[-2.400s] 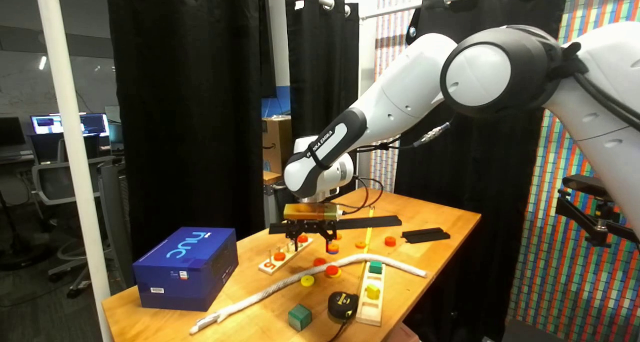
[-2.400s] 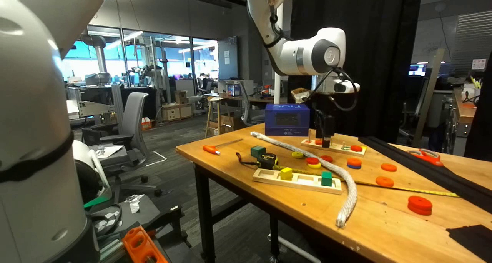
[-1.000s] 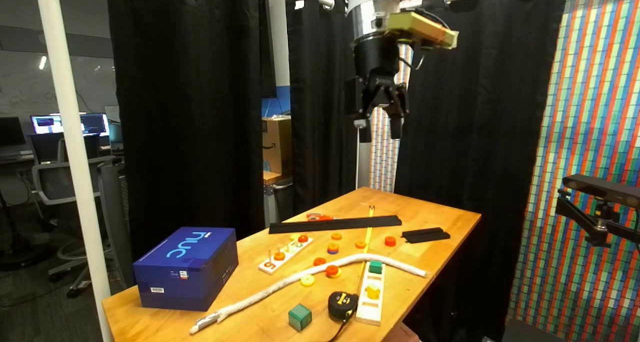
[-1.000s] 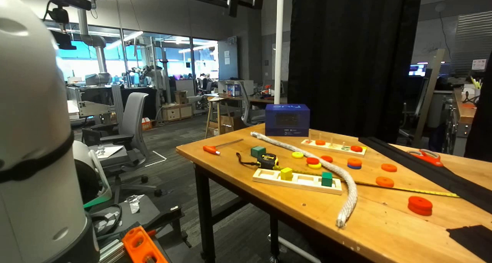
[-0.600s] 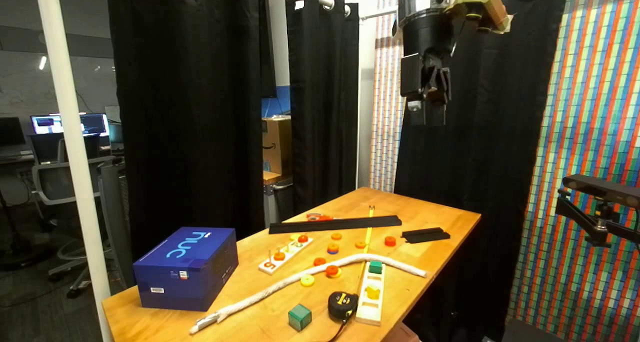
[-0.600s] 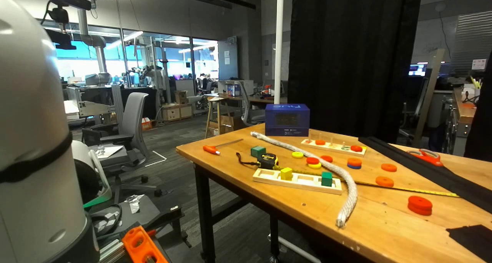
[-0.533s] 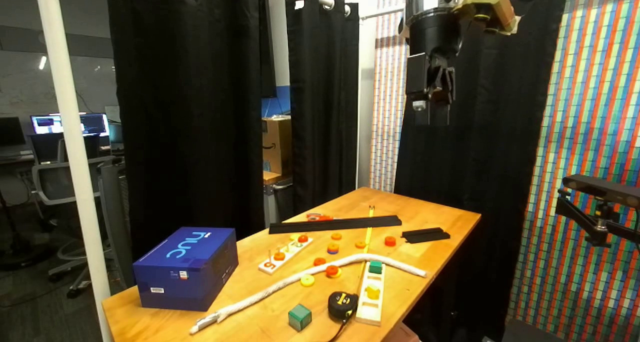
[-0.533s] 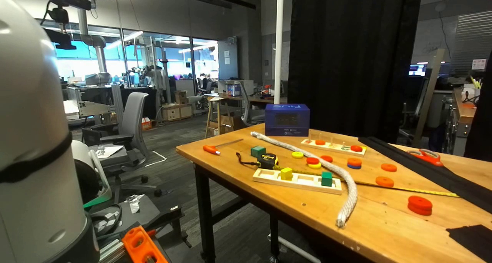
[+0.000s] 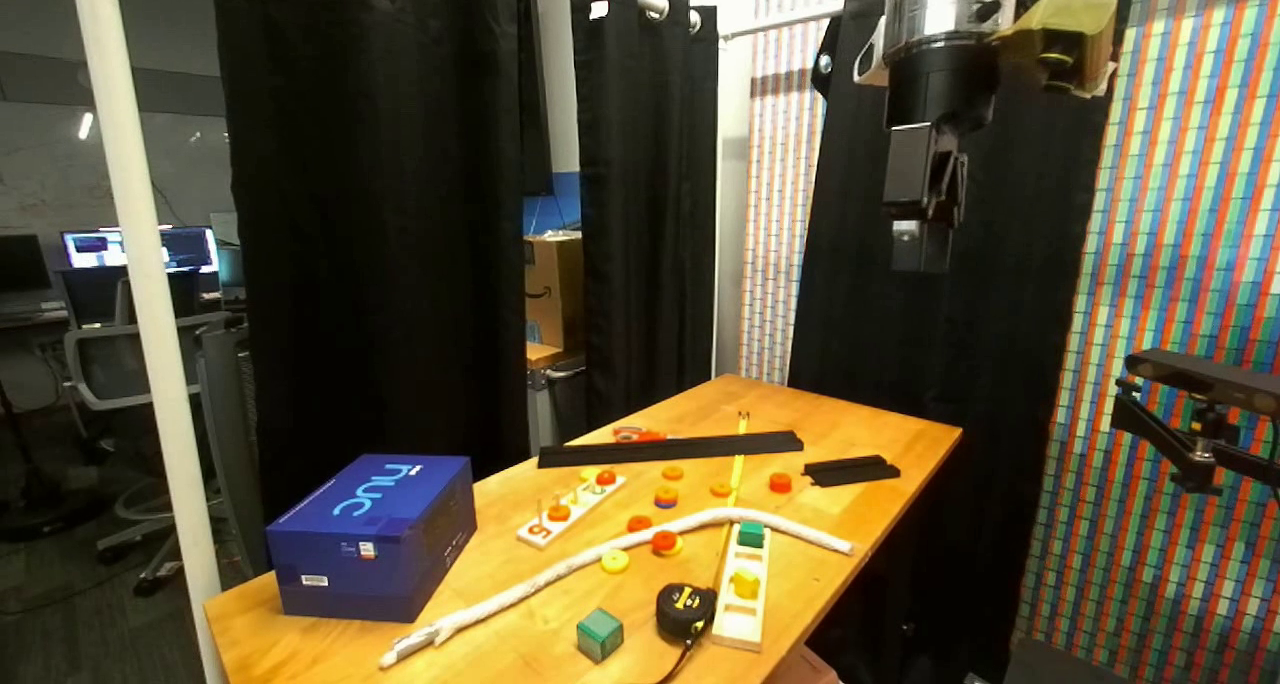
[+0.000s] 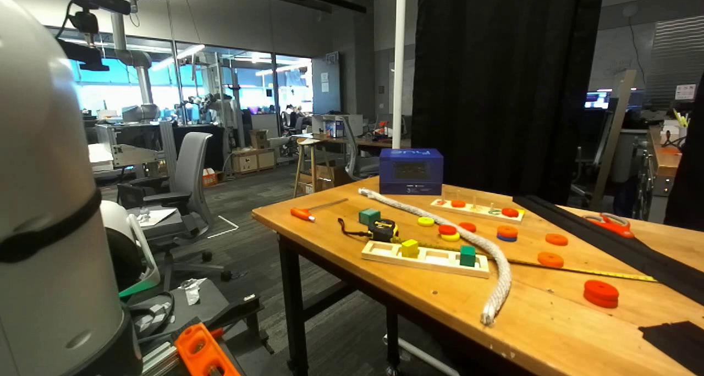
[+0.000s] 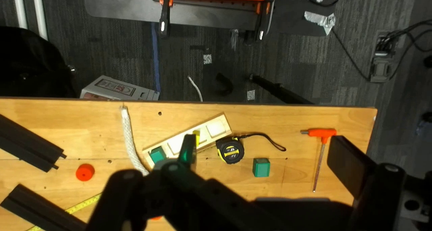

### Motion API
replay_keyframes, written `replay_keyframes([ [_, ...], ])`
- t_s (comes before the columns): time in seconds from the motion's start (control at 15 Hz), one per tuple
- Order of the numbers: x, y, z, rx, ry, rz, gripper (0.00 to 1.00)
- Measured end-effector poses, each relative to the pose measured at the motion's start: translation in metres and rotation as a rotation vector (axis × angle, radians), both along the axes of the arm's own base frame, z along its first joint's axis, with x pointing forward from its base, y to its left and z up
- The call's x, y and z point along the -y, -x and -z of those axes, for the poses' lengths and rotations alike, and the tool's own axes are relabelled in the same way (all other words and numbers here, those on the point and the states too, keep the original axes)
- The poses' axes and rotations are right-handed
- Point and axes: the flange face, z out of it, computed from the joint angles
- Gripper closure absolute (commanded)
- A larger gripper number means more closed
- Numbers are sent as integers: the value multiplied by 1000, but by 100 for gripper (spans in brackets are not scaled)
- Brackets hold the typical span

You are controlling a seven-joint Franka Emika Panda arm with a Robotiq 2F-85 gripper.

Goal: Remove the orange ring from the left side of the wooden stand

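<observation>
Orange ring point(image 10: 458, 204) on the wooden stand point(image 10: 482, 209), gripper point(image 11: 265, 153) spread wide, well apart from it, and a slanted pull could snag the peg point(image 10: 458, 195), dragging everything!

Wrist view down onto the table point(image 11: 293, 180), both exterior views slanting across it

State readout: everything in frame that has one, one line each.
Gripper: open, jaws apart, nothing held
Orange ring: threaded on the wooden stand, not yet removed
Tape measure: extended
Rope: uncoiled, bent
Wooden tray: holding a yellow block and a green cube
Red rings: stacked
Blue box: shut
Orange-handled tool: lying flat
Scissors: partly hidden, open or shut unclear
Monitor: lit
</observation>
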Motion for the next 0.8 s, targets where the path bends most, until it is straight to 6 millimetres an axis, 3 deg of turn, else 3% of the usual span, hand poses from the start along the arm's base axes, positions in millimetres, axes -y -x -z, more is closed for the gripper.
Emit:
replay_keyframes([
  [0.27,8,11,11,-68,-23,-60,0],
  [0.8,8,14,14,-82,-25,-67,0],
])
